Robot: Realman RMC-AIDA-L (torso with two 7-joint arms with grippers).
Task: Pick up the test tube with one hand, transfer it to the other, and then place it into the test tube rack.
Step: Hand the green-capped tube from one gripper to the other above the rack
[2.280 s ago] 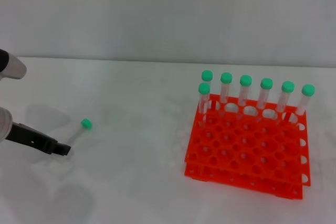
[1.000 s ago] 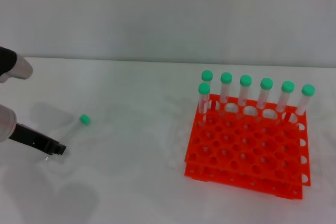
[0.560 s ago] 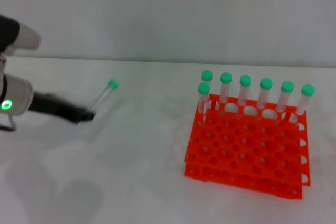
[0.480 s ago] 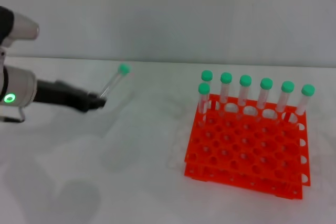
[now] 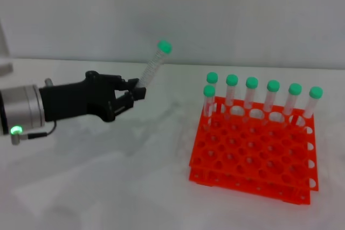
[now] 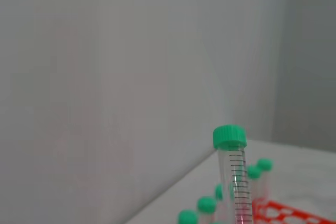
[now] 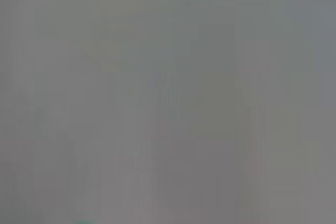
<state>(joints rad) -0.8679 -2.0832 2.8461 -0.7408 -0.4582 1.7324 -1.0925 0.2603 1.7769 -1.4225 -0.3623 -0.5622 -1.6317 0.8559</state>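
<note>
The left gripper (image 5: 136, 93), raised at nine o'clock, clamps the test tube's (image 5: 151, 69) lower end; its long axis tilts, green cap toward one o'clock. At three o'clock the test tube rack (image 5: 253, 155) sits on the white table (image 5: 118, 187) before a pale grey wall (image 5: 172, 9).

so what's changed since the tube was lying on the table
The left gripper took hold of the test tube by its lower end, lifted it off the table and carried it toward the test tube rack, green cap tilted up. The rack and its seven tubes stayed put. The right gripper is out of view.
</note>
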